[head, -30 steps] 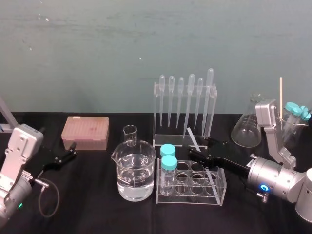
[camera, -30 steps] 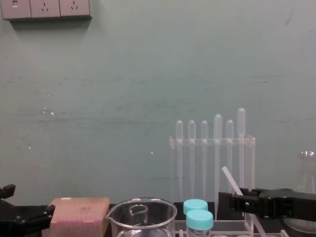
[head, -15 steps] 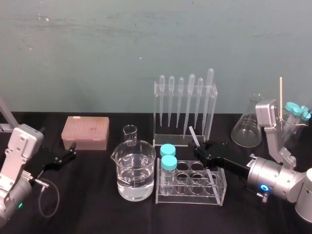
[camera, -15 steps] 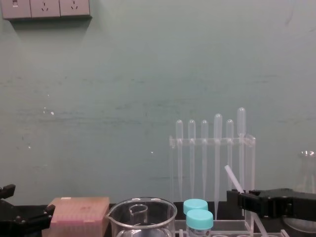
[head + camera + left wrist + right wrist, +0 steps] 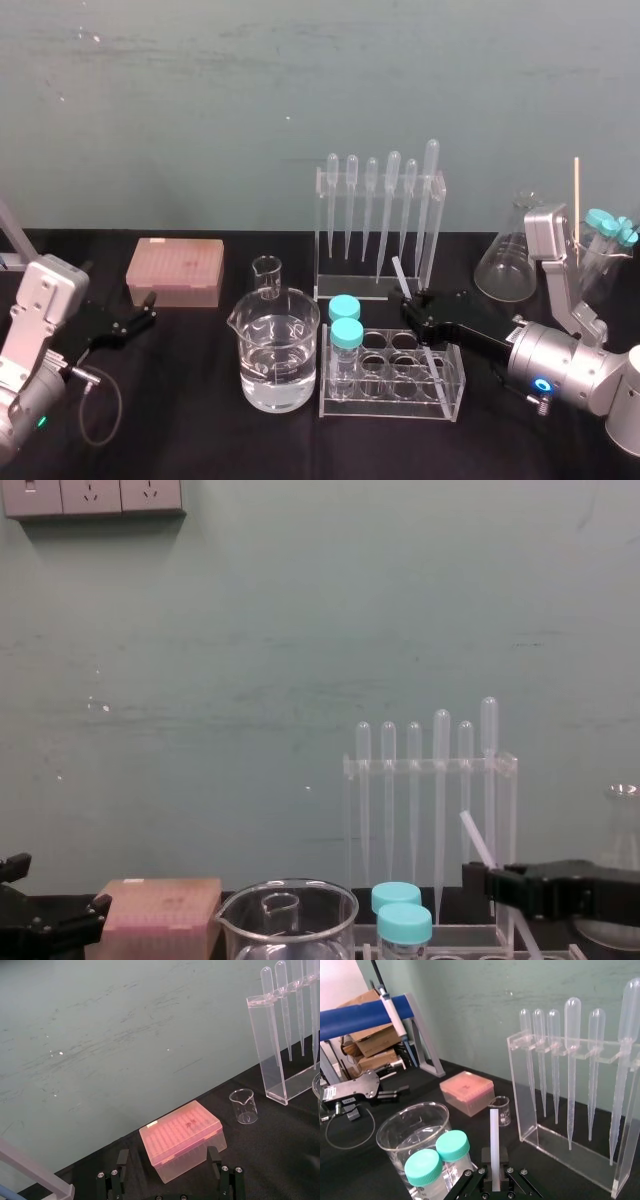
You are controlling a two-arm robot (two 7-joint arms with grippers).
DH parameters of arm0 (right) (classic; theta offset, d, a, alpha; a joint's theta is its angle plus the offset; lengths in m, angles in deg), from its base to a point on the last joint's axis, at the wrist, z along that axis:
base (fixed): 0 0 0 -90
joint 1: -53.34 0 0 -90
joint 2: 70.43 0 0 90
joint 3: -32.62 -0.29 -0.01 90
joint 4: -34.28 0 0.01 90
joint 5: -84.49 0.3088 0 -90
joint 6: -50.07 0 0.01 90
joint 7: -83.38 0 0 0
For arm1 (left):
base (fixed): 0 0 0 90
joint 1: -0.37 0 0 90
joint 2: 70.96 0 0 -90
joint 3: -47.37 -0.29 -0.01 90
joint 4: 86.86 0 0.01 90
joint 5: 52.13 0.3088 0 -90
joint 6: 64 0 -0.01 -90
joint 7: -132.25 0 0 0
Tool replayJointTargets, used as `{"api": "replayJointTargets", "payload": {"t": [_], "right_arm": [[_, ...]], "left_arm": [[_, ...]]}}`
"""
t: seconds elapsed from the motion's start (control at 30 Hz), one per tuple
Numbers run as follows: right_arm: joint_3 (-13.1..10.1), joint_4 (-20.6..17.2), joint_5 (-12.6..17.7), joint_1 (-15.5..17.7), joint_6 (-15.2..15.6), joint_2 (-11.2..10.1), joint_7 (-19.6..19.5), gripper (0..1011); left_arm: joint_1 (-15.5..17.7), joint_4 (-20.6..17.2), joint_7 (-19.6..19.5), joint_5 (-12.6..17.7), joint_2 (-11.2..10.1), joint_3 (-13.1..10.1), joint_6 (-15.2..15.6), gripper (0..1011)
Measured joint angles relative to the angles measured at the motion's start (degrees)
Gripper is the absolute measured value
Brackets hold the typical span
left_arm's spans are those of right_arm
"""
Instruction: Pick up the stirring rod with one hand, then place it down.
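The stirring rod [image 5: 404, 282] is a thin translucent-white stick leaning up out of the clear tube rack [image 5: 446, 399], its top in front of the pipette rack. My right gripper [image 5: 412, 301] reaches in from the right and is shut on the rod's middle. In the right wrist view the rod [image 5: 493, 1139] stands upright between the black fingers [image 5: 468, 1178]. From the chest view the rod [image 5: 474, 841] slants up out of the right gripper [image 5: 497, 889]. My left gripper [image 5: 140, 314] rests low at the left, open and holding nothing, facing the pink box [image 5: 180, 1138].
A beaker of water [image 5: 279, 352] and two teal-capped vials [image 5: 345, 322] sit left of the rod. A small beaker [image 5: 267, 277], the pipette rack [image 5: 380, 215], a conical flask [image 5: 508, 262] and teal-capped tubes [image 5: 609, 232] stand behind.
The right gripper's fingers have closed onto the rod. Gripper and rod have shifted slightly to the right, and the rod stands a bit steeper. The left arm has not moved.
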Motion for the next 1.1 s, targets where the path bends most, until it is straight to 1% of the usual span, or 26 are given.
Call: {"api": "replayJointTargets", "payload": {"t": [0.1,0.17,0.2,0.27,0.33,0.37,0.4,0.47,0.5,0.53,0.57,0.67,0.7,0.8,0.83,0.9,1.0,1.1], "right_arm": [[-0.40,-0.23,-0.43,0.15,-1.30,0.15,-0.04,70],[-1.15,-0.60,-0.61,0.53,-3.34,0.49,0.01,70],[-1.73,-0.77,-0.57,0.66,-4.78,0.81,0.36,70],[-2.47,-1.00,-0.33,0.65,-6.67,1.26,1.31,70],[-2.86,-1.10,-0.06,0.50,-7.67,1.53,2.07,70],[-3.30,-1.25,0.22,0.21,-8.73,1.83,2.87,70],[-3.30,-1.25,0.22,0.21,-8.73,1.83,2.87,70],[-4.13,-1.57,0.78,-0.35,-10.93,2.40,4.27,70],[-4.13,-1.57,0.78,-0.35,-10.93,2.40,4.27,70],[-4.63,-1.68,0.94,-0.55,-12.39,2.77,4.79,70],[-5.15,-1.79,0.93,-0.64,-14.52,3.20,5.21,70],[-5.97,-1.89,0.60,-0.65,-18.25,3.86,5.72,70],[-6.51,-1.90,0.16,-0.61,-20.78,4.24,6.11,70],[-7.45,-1.63,-1.03,-0.27,-25.42,4.89,6.67,70],[-7.92,-1.18,-1.68,0.01,-27.95,5.21,7.06,70],[-8.46,-0.48,-2.21,0.39,-30.30,5.46,7.71,70],[-8.89,0.13,-2.27,0.96,-31.22,5.49,8.37,70],[-9.26,0.87,-2.25,1.88,-31.07,5.31,8.91,70]], "left_arm": [[0.00,0.00,0.00,0.00,0.00,0.00,0.00,1000],[0.00,0.00,0.00,0.00,0.00,0.00,0.00,1000],[0.00,0.00,0.00,0.00,0.00,0.00,0.00,1000],[0.00,0.00,0.00,0.00,0.00,0.00,0.00,1000],[0.00,0.00,0.00,0.00,0.00,0.00,0.00,1000],[0.00,0.00,0.00,0.00,0.00,0.00,0.00,1000],[0.00,0.00,0.00,0.00,0.00,0.00,0.00,1000],[0.00,0.00,0.00,0.00,0.00,0.00,0.00,1000],[0.00,0.00,0.00,0.00,0.00,0.00,0.00,1000],[0.00,0.00,0.00,0.00,0.00,0.00,0.00,1000],[0.00,0.00,0.00,0.00,0.00,0.00,0.00,1000],[0.00,0.00,0.00,0.00,0.00,0.00,0.00,1000],[0.00,0.00,0.00,0.00,0.00,0.00,0.00,1000],[0.00,0.00,0.00,0.00,0.00,0.00,0.00,1000],[0.00,0.00,0.00,0.00,0.00,0.00,0.00,1000],[0.00,0.00,0.00,0.00,0.00,0.00,0.00,1000],[0.00,0.00,0.00,0.00,0.00,0.00,0.00,1000],[0.00,0.00,0.00,0.00,0.00,0.00,0.00,1000]]}}
